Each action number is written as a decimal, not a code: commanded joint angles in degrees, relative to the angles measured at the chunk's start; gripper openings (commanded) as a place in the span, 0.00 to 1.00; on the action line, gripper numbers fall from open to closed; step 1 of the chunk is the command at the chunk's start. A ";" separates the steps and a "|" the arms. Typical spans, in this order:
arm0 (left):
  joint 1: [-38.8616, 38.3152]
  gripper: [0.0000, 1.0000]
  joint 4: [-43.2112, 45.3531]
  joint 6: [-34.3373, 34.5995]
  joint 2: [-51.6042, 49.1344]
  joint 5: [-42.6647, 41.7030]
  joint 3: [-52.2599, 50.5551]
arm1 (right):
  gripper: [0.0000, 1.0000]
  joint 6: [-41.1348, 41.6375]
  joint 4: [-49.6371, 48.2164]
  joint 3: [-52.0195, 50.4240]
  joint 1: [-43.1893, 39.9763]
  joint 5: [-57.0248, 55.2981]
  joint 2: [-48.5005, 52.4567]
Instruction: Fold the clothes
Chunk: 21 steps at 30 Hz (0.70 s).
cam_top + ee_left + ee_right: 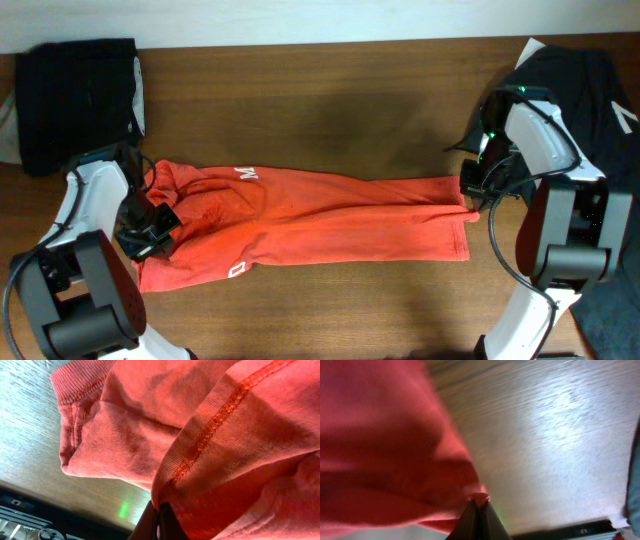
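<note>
The red-orange T-shirt (pixel 310 220) lies stretched in a long folded band across the wooden table, with bits of white lettering showing near its left end. My left gripper (pixel 152 222) is shut on the shirt's left end; in the left wrist view the fingertips (pixel 160 510) pinch a stitched hem fold (pixel 210 430). My right gripper (pixel 470 190) is shut on a fold at the middle of the shirt's right end; in the right wrist view the fingertips (pixel 480 502) pinch a small bit of red cloth (pixel 385 450).
A black folded garment (pixel 80 100) lies at the back left corner. A dark garment (pixel 585 90) with white marks lies at the right edge, behind the right arm. A white strip (pixel 340 110) runs along the back.
</note>
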<state>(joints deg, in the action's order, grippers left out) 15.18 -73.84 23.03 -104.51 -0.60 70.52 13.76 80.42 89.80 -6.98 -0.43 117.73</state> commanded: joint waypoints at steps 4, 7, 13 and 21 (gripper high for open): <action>1.88 0.15 -0.79 0.31 0.44 0.46 -0.74 | 0.34 4.31 -1.36 -1.51 -7.67 -2.84 -1.01; 1.88 0.26 -1.22 0.28 0.44 0.46 -0.57 | 0.94 4.28 -1.16 -1.46 -7.67 -2.84 -1.01; -6.58 0.00 -3.13 -9.73 3.28 -10.14 8.57 | 0.08 -9.97 -3.41 -1.46 -7.61 17.66 -1.01; -21.55 0.01 12.59 -5.97 -4.17 -10.36 1.73 | 0.04 -5.75 -15.80 -11.02 1.40 16.68 -0.98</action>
<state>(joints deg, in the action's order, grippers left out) -6.68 -61.95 16.29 -103.90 -10.33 73.58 5.28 67.09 82.63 -5.76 17.65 117.36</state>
